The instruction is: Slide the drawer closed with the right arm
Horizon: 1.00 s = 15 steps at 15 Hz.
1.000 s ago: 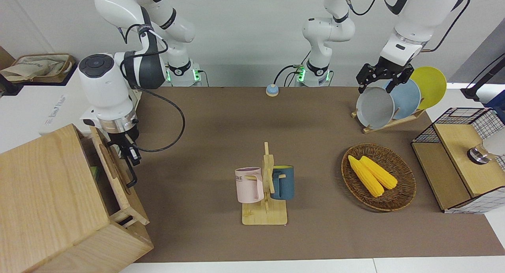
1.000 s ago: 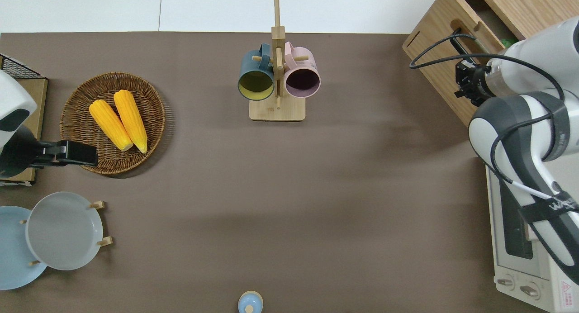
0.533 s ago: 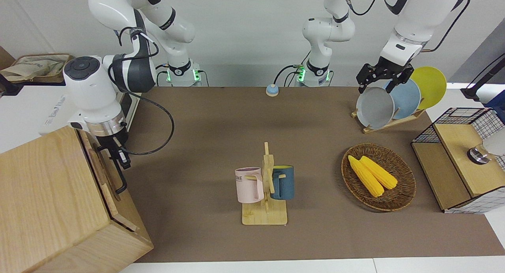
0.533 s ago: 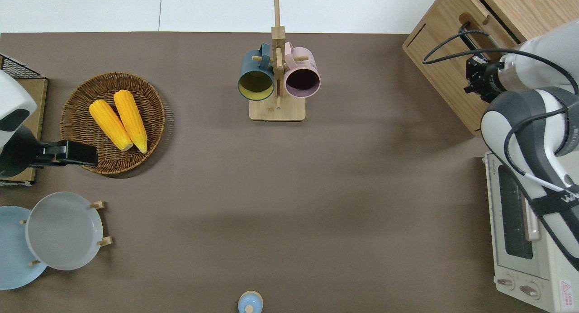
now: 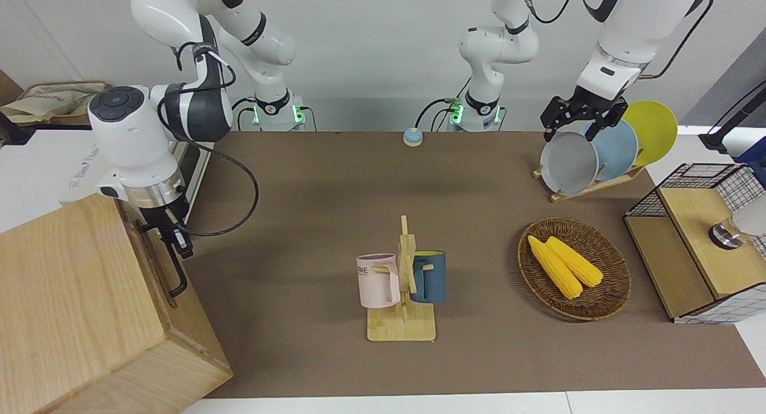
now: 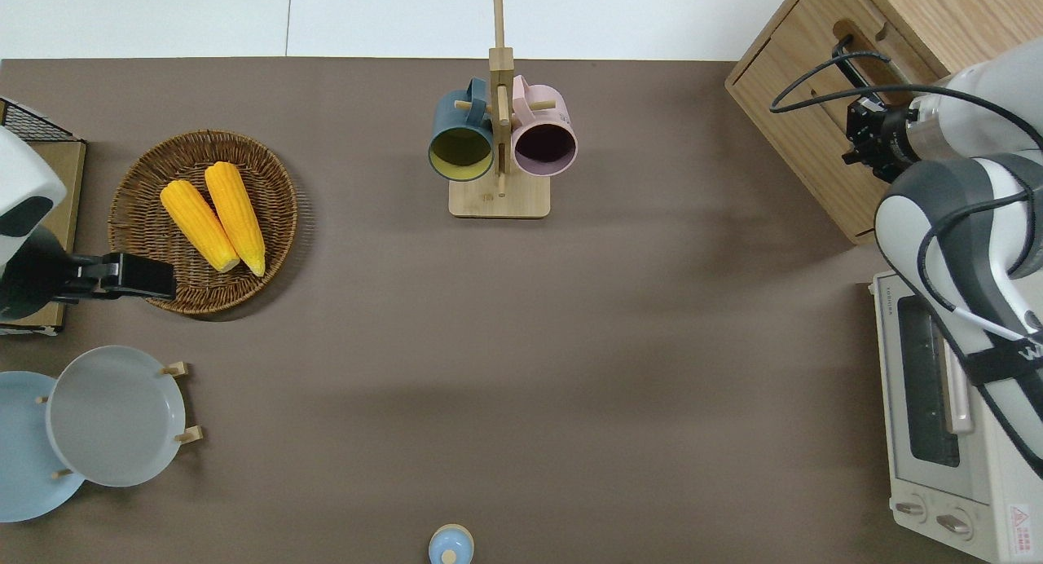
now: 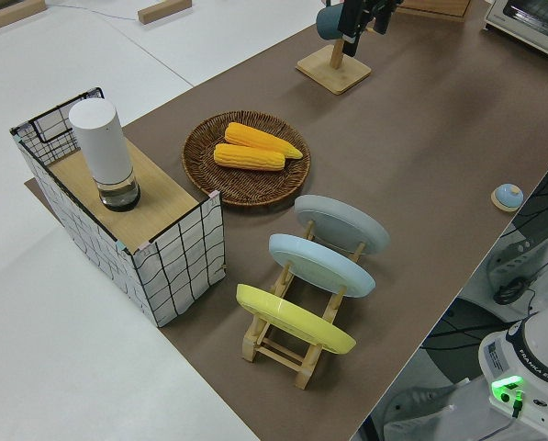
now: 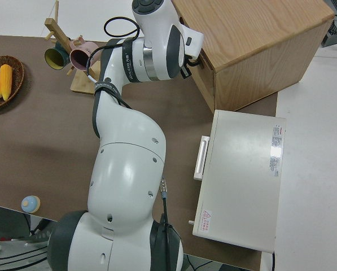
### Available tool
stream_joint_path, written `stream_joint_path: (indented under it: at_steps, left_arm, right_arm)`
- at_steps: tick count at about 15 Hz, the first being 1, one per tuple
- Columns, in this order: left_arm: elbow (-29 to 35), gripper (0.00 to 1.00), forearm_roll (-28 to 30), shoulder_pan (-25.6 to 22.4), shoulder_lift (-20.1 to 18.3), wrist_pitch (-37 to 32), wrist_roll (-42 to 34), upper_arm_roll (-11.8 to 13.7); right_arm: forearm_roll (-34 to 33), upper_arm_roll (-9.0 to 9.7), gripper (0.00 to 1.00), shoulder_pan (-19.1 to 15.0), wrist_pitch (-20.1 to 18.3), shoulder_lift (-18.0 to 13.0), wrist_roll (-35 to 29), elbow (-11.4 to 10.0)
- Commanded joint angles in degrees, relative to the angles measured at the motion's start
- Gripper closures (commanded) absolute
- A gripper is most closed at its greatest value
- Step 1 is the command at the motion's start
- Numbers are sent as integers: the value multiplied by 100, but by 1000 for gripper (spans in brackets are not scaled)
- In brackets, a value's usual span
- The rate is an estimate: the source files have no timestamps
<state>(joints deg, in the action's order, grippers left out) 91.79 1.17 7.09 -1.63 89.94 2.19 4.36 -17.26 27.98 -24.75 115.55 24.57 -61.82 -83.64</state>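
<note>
The drawer [image 5: 157,264] sits flush in the front of the big wood cabinet [image 5: 66,306] at the right arm's end of the table, so it looks fully shut. The right gripper [image 5: 173,231] is at the black bar handle [image 5: 175,264]; its fingers are closed, but whether they hold it at all cannot be told. The left arm is parked.

The main risk, as a judgement: if the fingers are hooked on the bar when the arm backs away, they would drag the drawer open again. Pushing harder against a drawer already home could shove the whole cabinet along the table.

Counted on the table: two mugs [image 5: 378,280] on one wooden stand, two cobs of corn [image 5: 562,264] in one wicker basket [image 5: 616,282], three plates [image 7: 329,262] in one rack, one toaster oven [image 6: 937,434], one wire box [image 7: 127,239].
</note>
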Motion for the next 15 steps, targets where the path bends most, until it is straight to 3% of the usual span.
stream_joint_path:
  at_steps: [1,10,15]
  left_arm:
    - [-12,2,-73,21,-48,-82,-8,21]
    - [-12,2,-73,21,-48,-82,-8,21]
    - [-12,5,-73,21,-48,-82,-8,21]
  right_arm:
    - [-155,6,1000,-267,293,179,442,190]
    - [-146,-109,1000,-373,354,179,838,199]
    - [-128,-109,1000,-250,293,100,795,147]
